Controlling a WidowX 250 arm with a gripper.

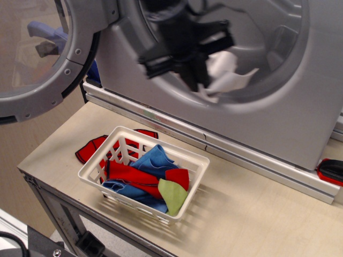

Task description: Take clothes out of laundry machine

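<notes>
The silver-grey laundry machine point(278, 123) stands at the back with its round glass door point(37, 53) swung open to the left. My black gripper point(199, 80) is blurred by motion at the lower left rim of the drum mouth. It is shut on the light grey cloth point(222, 75), which trails to its right, half over the drum lip.
A white plastic basket point(143, 172) holds red, blue and lime-green cloths on the wooden table point(257, 214). A red cloth point(88, 150) lies behind the basket's left end. A red and black object point(331, 170) sits at the right edge.
</notes>
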